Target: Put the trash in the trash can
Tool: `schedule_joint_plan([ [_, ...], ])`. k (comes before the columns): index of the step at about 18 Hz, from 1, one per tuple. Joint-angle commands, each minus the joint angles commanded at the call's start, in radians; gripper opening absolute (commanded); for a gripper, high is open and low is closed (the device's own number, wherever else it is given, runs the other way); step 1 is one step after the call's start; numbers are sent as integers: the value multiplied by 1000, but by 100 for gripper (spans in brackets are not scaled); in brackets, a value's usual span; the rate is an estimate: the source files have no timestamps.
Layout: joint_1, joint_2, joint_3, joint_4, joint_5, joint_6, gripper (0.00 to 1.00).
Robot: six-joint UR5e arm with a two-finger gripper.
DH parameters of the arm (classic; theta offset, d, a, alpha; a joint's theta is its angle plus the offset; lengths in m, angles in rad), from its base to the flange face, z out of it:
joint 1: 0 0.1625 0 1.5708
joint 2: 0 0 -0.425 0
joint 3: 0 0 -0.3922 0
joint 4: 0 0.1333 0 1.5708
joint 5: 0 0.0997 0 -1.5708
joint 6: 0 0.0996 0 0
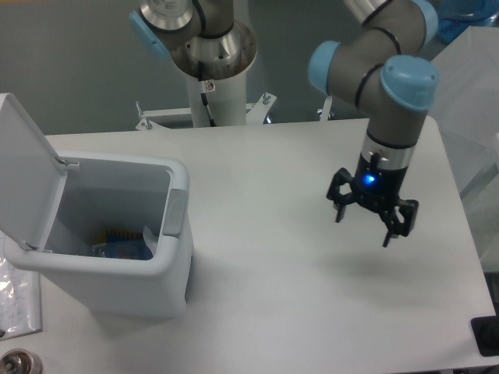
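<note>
The white trash can (117, 292) stands at the left of the table with its flip lid (23, 167) swung open to the left and its grey tab (174, 212) on the right wall. Inside it lies a piece of trash (125, 241), clear plastic with blue and yellow marks, only partly visible. My gripper (365, 222) hangs over the right part of the table, well away from the can. Its fingers are spread open and hold nothing. No trash lies on the table top.
A second arm's white base column (214, 78) stands at the back edge. A clear plastic sheet (15, 300) and a round metal object (15, 364) lie at the lower left. A dark object (487, 335) sits at the table's right front corner.
</note>
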Motion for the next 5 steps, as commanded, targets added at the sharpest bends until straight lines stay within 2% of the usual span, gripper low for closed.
schedule_joint_plan([
  [5,0,-18,48,-77,40,2,100],
])
